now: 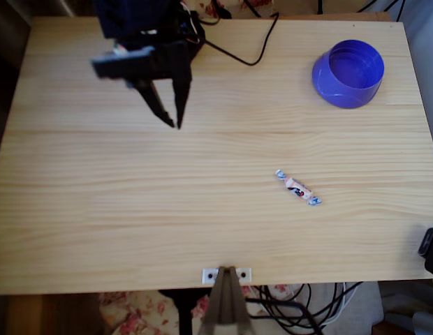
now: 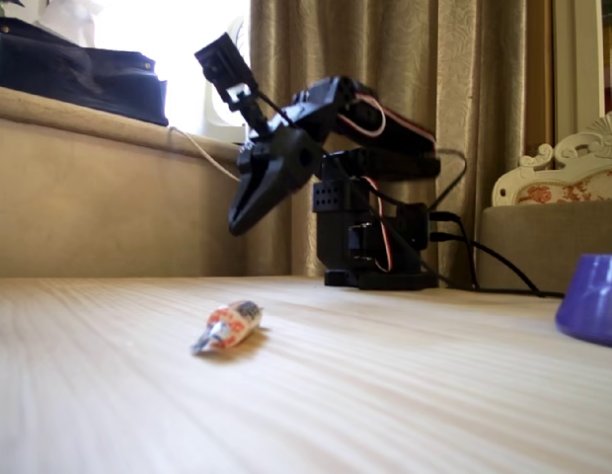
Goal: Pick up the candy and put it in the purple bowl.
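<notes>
Seen from overhead, the black gripper (image 1: 173,123) hangs over the table's (image 1: 98,223) upper left, fingers slightly parted and holding nothing. The candy (image 1: 298,187) lies well apart to its lower right, and the purple bowl (image 1: 348,73) sits in the far upper-right corner.

1. The table (image 1: 133,209) is pale wood with grain running left to right in the overhead view — its top is bare over most of its area.
2. The candy (image 1: 298,187) lies flat on it, right of centre, set at a slant.
3. The purple bowl (image 1: 348,73) stands on it near the far right corner, well apart from the candy.
4. The arm's black base (image 2: 370,247) sits at the far edge, with black cables (image 1: 244,52) trailing across the wood beside it.
5. A small white bracket (image 1: 227,275) sits at the near edge.
</notes>
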You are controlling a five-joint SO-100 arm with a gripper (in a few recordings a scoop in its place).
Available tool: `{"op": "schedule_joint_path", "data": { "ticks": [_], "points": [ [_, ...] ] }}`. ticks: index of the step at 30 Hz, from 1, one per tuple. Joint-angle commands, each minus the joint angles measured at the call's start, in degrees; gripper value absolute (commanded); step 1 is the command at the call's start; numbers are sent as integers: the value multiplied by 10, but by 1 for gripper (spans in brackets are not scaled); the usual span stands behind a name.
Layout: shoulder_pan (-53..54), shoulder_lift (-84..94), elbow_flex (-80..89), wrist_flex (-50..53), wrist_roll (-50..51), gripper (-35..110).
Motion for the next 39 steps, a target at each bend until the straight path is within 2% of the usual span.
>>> {"op": "schedule_joint_path", "data": {
  "ticks": [1,10,23,34,36,39],
  "points": [
    [-23,-138,-135,-21,-17,-1],
    [-92,-310,-278,-54,-62,-1],
    [-253,-435,-344,-161,-109,2],
    [-286,-618,-475,-168,-174,1],
    [-287,-643,-494,-163,-183,6],
    [-291,-686,-540,-152,-188,7]
  ]
}}
